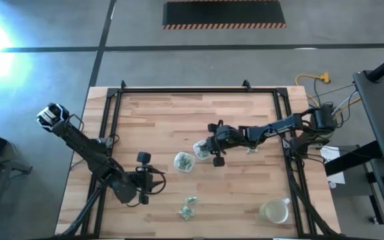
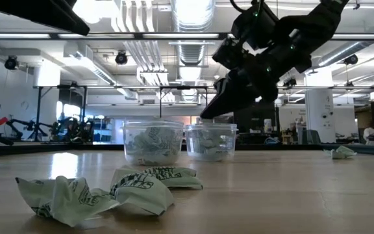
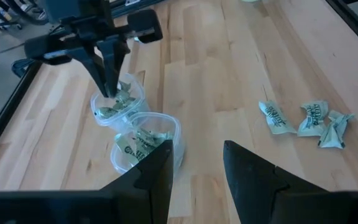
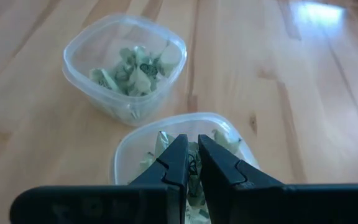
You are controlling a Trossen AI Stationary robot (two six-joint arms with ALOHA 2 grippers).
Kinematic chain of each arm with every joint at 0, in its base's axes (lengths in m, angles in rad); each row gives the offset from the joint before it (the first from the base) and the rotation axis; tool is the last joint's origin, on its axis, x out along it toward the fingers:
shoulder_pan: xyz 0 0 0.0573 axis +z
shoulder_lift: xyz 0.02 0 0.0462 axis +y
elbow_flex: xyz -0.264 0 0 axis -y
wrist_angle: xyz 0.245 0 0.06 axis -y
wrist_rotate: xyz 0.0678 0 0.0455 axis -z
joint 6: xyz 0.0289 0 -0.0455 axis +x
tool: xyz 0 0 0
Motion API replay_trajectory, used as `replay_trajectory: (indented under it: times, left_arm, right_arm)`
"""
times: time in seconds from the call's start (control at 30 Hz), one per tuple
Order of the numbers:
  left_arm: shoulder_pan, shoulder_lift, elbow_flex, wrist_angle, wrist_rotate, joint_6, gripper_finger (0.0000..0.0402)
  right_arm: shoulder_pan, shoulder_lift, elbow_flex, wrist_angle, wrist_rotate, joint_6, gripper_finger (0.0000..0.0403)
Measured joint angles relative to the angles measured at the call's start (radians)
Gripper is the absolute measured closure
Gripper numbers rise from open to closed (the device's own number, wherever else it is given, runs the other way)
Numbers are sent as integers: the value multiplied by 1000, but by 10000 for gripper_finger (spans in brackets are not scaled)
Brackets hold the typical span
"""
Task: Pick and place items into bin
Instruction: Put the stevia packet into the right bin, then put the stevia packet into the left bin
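Two small clear tubs stand side by side mid-table, each holding pale green-and-white wrapper pieces: several in each (image 1: 201, 151). My right gripper (image 4: 191, 158) is shut, its tips at the mouth of the second tub (image 4: 135, 140), past which the other tub (image 4: 126, 65) shows. Whether a piece sits between its fingers does not show. My left gripper (image 3: 197, 152) hangs open above the table's near left part, pointing toward the tubs and holding nothing. Loose items (image 1: 189, 207) lie near the front edge, and one more (image 1: 251, 151) lies right of the tubs. My right gripper comes slanting down from the table's right side, its shut fingertips (image 3: 107, 87) at the rim of the tub (image 3: 117, 102). I cannot tell whether they touch the pieces inside or hold one.
A yellowish-white mug (image 1: 275, 211) stands at the near right corner. A black frame (image 1: 112, 100) runs along the table's left, far and right edges. Bare wood lies between the tubs and the far edge.
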Motion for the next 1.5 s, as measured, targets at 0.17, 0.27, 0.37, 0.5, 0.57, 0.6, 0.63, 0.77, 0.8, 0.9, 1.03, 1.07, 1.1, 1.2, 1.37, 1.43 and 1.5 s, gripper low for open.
replay_trajectory:
  times: [0.17, 0.27, 0.37, 0.5, 0.57, 0.6, 0.63, 0.77, 0.8, 0.9, 1.03, 1.07, 1.1, 1.2, 1.37, 1.43, 1.5]
  left_arm:
    - [0, 0, 0, 1, 0, 0, 276]
    - [0, 0, -1, 1, 0, 0, 276]
    - [0, 0, -2, 1, 0, 0, 276]
    - [0, 0, -2, 1, 1, 0, 276]
    - [0, 0, -3, 1, 1, 0, 276]
    - [0, 0, -3, 1, 1, 0, 276]
    - [0, 0, -3, 1, 1, 0, 276]
    - [0, 0, -3, 1, 1, 0, 276]
    - [0, 0, -3, 1, 1, 0, 276]
    - [0, 0, -5, 2, 1, 0, 276]
    - [0, 0, -7, 4, -2, 0, 276]
    - [0, 0, -7, 4, -3, 0, 276]
    - [0, 0, -8, 3, -4, 0, 276]
    - [0, 0, -9, 7, -5, -1, 276]
    - [1, 3, -34, 85, -7, 22, 276]
    - [1, 12, -45, 121, -7, 45, 276]
    - [2, 27, -57, 169, 2, 73, 276]
  right_arm:
    - [0, 21, 8, 8, 0, -4, 376]
    - [0, 21, 9, 6, 0, -3, 376]
    - [0, 21, 9, 6, 0, -2, 373]
    - [0, 21, 9, 6, 0, -2, 353]
    - [0, 21, 9, 6, 0, -2, 338]
    - [0, 21, 9, 6, 0, -2, 329]
    - [0, 21, 9, 6, 1, -2, 319]
    - [0, 17, 9, 6, 8, -17, 282]
    - [0, 13, 9, 8, 9, -25, 273]
    - [1, -10, 10, 17, 10, -33, 250]
    - [1, -66, 10, 20, 11, -29, 227]
    - [1, -84, 10, 16, 11, -26, 222]
    - [3, -101, 11, 8, 11, -20, 219]
    - [8, -162, 11, -52, 11, -2, 214]
    - [17, -288, 11, -255, 11, 43, 217]
    - [21, -342, 11, -368, 10, 81, 221]
    - [28, -395, 11, -481, 10, 126, 224]
